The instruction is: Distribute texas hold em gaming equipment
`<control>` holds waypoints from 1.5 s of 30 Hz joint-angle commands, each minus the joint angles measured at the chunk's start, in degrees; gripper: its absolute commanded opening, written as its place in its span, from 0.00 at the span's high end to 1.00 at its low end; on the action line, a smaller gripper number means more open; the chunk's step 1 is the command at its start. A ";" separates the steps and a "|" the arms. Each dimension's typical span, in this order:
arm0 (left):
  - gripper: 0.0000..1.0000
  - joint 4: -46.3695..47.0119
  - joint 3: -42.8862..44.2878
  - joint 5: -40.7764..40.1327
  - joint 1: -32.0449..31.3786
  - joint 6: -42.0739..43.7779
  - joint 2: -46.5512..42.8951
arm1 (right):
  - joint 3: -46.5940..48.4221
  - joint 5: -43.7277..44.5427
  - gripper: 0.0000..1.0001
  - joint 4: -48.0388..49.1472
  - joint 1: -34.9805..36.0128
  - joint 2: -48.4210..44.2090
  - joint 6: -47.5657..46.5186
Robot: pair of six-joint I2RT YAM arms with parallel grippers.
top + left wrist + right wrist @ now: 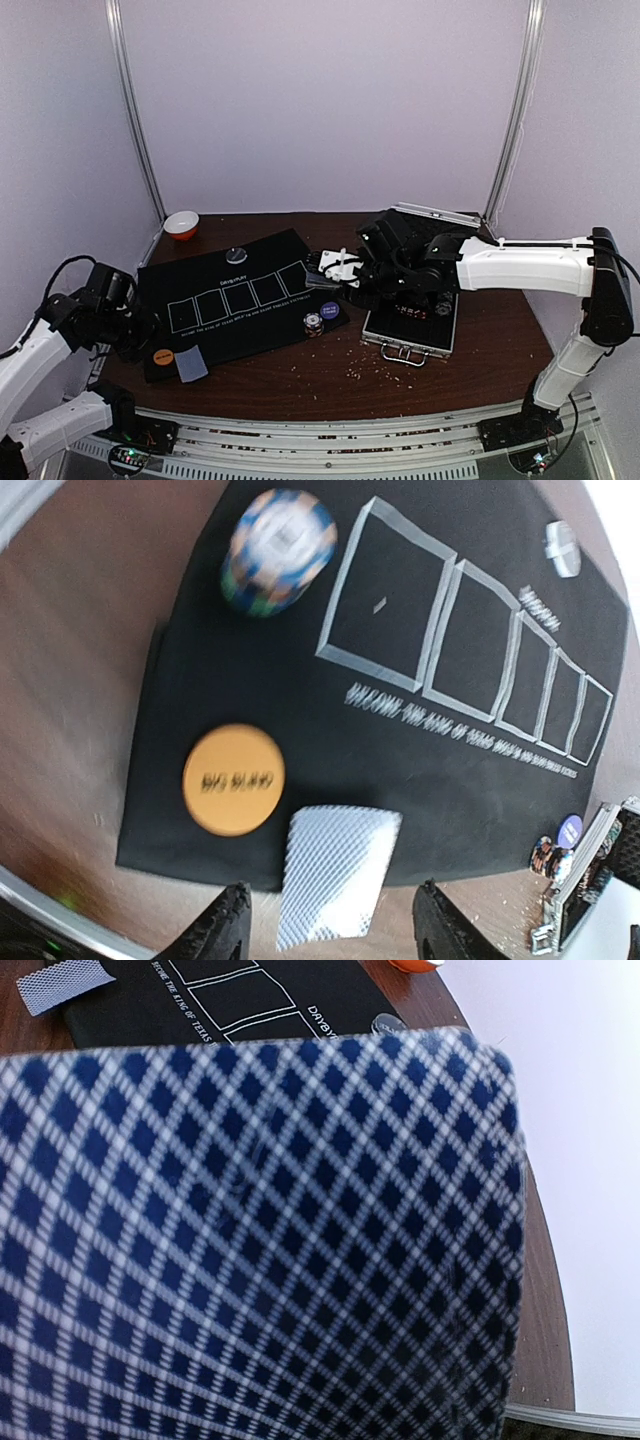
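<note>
Left hand: the left hand [332,892] is open. Its black fingers [225,930] stand either side of one grey-blue diamond-backed playing card [335,875] without touching it.
Dealt card: it lies flat at the near left corner of the black felt mat [300,680]. It overhangs onto the brown wooden surface [330,385], just beside the round orange button disc [233,779].
Mat: a striped poker chip stack [277,550] sits at its left end, and a round purple button disc [329,311] at its right.
Right hand: the right hand [335,268] grips a deck of blue-checked playing cards [260,1240] above the mat's right edge.
Step in hand: apparently letting go of the dealt card. This is best done by rising straight up with fingers wide, so neither pad drags the card off the mat.
</note>
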 commanded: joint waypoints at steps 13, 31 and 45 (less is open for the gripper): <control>0.44 28.31 14.38 10.60 -8.26 35.22 22.87 | 2.79 0.46 0.58 -2.50 0.37 0.13 -2.12; 0.14 59.99 21.03 41.06 -17.53 35.68 38.38 | 6.20 -0.80 0.57 -1.45 3.61 2.66 -5.07; 0.37 61.69 16.85 40.92 -18.56 33.61 37.36 | 7.72 -1.08 0.58 -1.26 3.96 4.55 -5.14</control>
